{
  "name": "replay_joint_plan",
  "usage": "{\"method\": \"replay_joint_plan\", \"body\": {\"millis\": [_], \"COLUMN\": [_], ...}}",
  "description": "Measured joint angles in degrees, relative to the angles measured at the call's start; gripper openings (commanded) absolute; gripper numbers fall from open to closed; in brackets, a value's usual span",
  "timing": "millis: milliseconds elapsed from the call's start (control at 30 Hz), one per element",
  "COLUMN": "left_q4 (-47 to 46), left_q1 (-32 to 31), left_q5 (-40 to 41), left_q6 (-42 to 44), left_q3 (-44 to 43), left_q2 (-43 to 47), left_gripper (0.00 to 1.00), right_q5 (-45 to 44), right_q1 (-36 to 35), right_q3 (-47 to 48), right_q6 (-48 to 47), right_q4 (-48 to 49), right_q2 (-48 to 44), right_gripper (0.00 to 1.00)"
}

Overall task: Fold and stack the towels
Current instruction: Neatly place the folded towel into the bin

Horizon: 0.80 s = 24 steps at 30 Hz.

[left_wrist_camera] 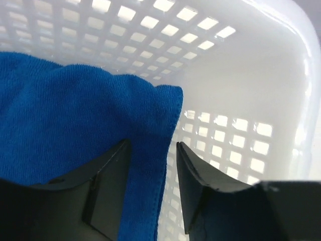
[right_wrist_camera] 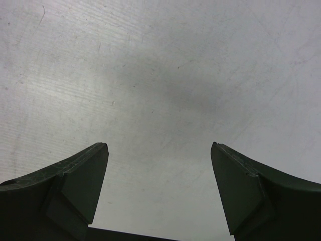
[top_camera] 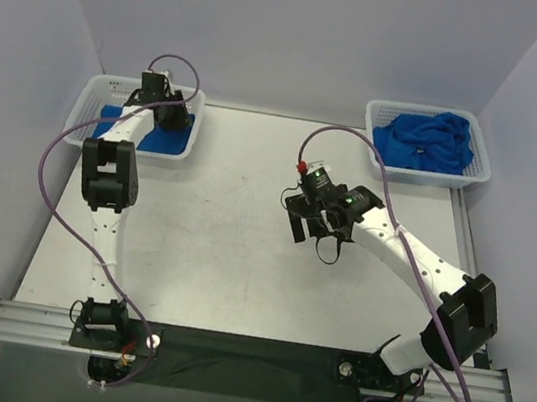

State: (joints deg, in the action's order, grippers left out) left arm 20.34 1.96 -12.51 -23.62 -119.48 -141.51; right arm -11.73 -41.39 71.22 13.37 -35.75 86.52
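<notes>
Tabletop (top_camera: 237, 277) in pale grey, seen from above, with two robot arms mounted at its near edge and a white mesh basket at each far corner.

At the far left, the left basket (top_camera: 81, 104) holds a folded towel (top_camera: 163, 143), royal blue and lying flat on the basket floor. The left arm reaches forward into this basket, and the left claw (top_camera: 164, 108) hangs low over the towel. In the left wrist view, the left claw (left_wrist_camera: 153, 145) is partly open. The hemmed edge of the folded towel (left_wrist_camera: 75, 120) runs between its two dark fingers (left_wrist_camera: 108, 191). A strip of white mesh shows between the hem and the right-hand finger, so the cloth is not clamped.

Near the middle of the tabletop, slightly right, the right claw (top_camera: 311, 238) points down over bare surface. In the right wrist view, the right claw (right_wrist_camera: 159, 145) is spread wide and holds nothing.

At the far right, the right basket (top_camera: 483, 164) holds crumpled towels (top_camera: 424, 138), the same blue, heaped loosely and rising above the rim.
</notes>
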Motion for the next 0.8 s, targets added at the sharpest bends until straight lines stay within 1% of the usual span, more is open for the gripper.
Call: {"method": "replay_joint_plan", "body": {"millis": [33,100,200,300,400,433,567,667,700,800], "left_q4": [0.17,0.90,2.05,3.30,4.02,4.55,5.31,6.49,6.95,10.14], "left_q1": [0.00,0.00,0.02,0.07,0.24,0.42,2.27,6.19,7.74,10.71], "left_q5": [0.13,0.39,1.16,1.77,2.16,2.19,0.31,-2.12,-2.69,-2.86], "left_q6": [-0.04,0.04,0.33,0.90,2.10,2.75,4.63,5.01,5.03,5.49], "left_q3": [0.52,1.95,4.13,6.45,8.57,9.62,14.71,20.61,22.62,27.45], "left_q2": [0.61,2.78,7.85,15.17,23.91,27.74,40.79,50.51,53.31,60.08], "left_gripper": [0.57,0.61,0.63,0.66,0.70,0.70,0.75,0.79,0.92,0.95], "right_q5": [-0.07,-0.28,-0.52,-0.90,-1.60,-1.62,-0.98,-0.13,0.42,1.84], "right_q1": [0.22,1.07,3.96,8.50,14.97,17.53,30.45,39.74,42.49,48.02], "right_q3": [0.02,0.39,2.32,5.88,9.57,10.64,14.16,15.82,16.70,20.26], "right_q6": [-0.13,-0.39,-1.16,-1.75,-1.40,-1.01,3.54,7.48,8.48,10.64], "right_q4": [0.00,-0.11,-0.13,-0.17,-0.04,0.04,0.55,0.74,0.68,1.27], "right_q2": [-0.39,-1.42,-2.78,-4.31,-5.97,-6.47,-6.80,-5.75,-4.87,-0.72], "right_gripper": [0.86,0.86,0.87,0.87,0.94,1.00,1.00,1.00,1.00,0.96]}}
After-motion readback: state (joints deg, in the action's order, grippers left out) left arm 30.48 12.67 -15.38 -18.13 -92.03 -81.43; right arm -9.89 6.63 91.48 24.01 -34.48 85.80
